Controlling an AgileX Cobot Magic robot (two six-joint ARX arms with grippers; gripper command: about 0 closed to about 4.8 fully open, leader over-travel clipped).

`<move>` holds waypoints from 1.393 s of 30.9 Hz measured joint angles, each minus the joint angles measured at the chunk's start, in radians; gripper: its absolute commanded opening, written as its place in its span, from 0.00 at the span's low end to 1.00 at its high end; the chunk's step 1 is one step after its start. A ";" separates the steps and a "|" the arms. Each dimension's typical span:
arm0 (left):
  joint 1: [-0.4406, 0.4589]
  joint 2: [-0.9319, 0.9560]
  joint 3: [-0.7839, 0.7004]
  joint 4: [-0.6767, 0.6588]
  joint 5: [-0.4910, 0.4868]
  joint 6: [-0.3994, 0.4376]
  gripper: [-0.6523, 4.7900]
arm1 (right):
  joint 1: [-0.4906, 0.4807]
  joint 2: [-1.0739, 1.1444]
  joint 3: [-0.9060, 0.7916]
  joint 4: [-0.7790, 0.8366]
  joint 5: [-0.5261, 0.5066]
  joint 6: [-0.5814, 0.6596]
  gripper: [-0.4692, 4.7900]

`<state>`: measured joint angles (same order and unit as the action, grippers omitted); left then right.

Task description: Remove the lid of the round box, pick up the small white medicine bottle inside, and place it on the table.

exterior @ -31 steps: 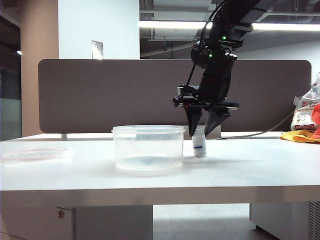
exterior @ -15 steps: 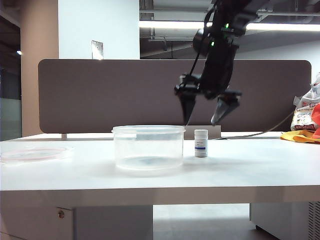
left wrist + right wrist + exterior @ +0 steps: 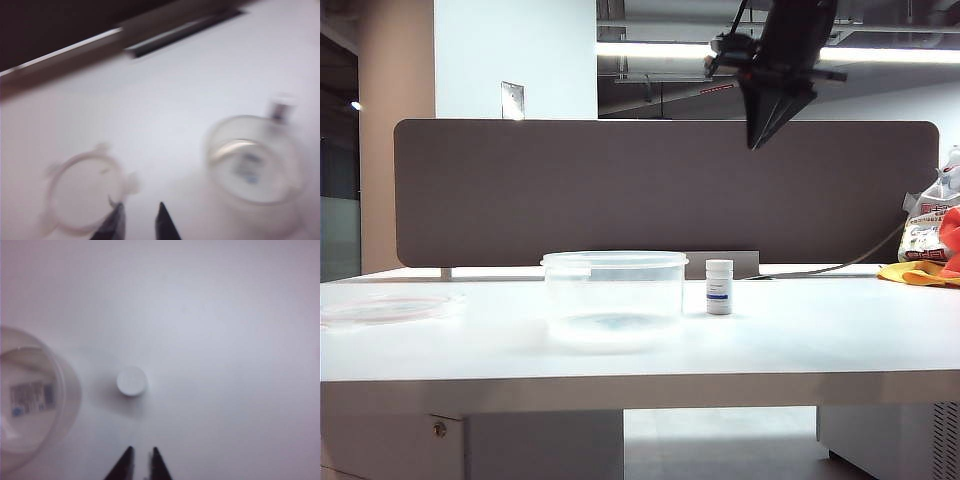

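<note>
The small white medicine bottle [image 3: 719,287] stands upright on the table [image 3: 820,340], just right of the round box [image 3: 613,295], which is open and has nothing in it. The lid [image 3: 385,305] lies flat at the table's far left. My right gripper [image 3: 758,143] hangs high above the bottle, its fingers together and holding nothing. The right wrist view looks straight down on the bottle's cap [image 3: 132,381] beside the box [image 3: 30,395], beyond the gripper [image 3: 142,450]. In the left wrist view my left gripper [image 3: 140,207] hovers open by the lid [image 3: 82,192]; box [image 3: 255,160] and bottle [image 3: 281,107] lie beyond.
A dark brown partition [image 3: 520,190] runs along the table's back edge. Bags and orange cloth [image 3: 935,250] sit at the far right, with a cable trailing toward them. The left arm does not show in the exterior view.
My right gripper let go of the bottle, opened wide, rose well above the table and closed its fingers. The bottle stays standing beside the box.
</note>
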<state>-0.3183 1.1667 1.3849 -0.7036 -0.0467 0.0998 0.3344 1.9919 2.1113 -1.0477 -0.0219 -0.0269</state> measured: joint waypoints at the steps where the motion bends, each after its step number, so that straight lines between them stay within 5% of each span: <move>1: 0.033 -0.007 -0.030 0.019 0.018 -0.004 0.22 | -0.001 -0.013 -0.002 -0.022 0.000 0.000 0.18; 9: 0.230 -0.161 -0.295 0.146 0.184 -0.079 0.22 | -0.003 -0.090 -0.006 -0.163 0.001 -0.019 0.18; 17: 0.276 -0.327 -0.459 0.201 0.217 -0.098 0.22 | -0.002 -0.188 -0.007 -0.180 0.000 0.003 0.18; 32: 0.274 -0.354 -0.477 0.183 0.242 -0.048 0.22 | -0.002 -0.584 -0.017 -0.266 0.042 0.038 0.18; 38: 0.274 -0.389 -0.599 0.199 0.278 -0.070 0.22 | -0.002 -0.846 -0.298 -0.187 0.047 0.072 0.18; 43: 0.274 -0.494 -0.722 0.237 0.291 -0.097 0.22 | -0.002 -1.098 -0.724 0.083 0.047 0.127 0.18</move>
<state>-0.0448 0.6727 0.6628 -0.4671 0.2440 0.0025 0.3325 0.8940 1.3869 -0.9649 0.0254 0.1005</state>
